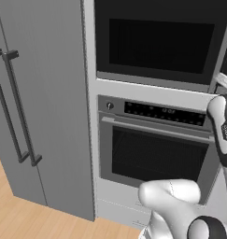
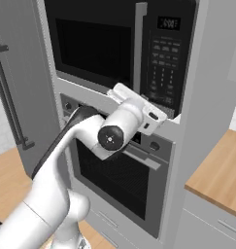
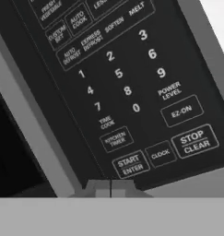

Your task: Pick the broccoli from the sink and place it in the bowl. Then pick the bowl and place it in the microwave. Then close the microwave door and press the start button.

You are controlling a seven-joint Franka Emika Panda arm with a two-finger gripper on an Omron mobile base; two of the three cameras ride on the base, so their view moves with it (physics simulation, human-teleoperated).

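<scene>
The microwave [image 1: 157, 44] is built in above the oven, and its black microwave door [image 2: 92, 48] with the dark window stands shut. The keypad [image 2: 165, 58] is to the right of the door. In the hand view the START ENTER button [image 3: 131, 165] lies just above my gripper [image 3: 109, 188], whose fingertips are pressed together with nothing between them. In the right base view my white hand [image 2: 147, 115] reaches up to the keypad's lower edge. The broccoli, the bowl and the sink are out of view.
Directly below the microwave is an oven [image 1: 152, 154] with a long handle [image 2: 139, 155]. A tall grey fridge with two bar handles [image 1: 21, 112] stands at the left. A wooden counter [image 2: 221, 170] lies at the right.
</scene>
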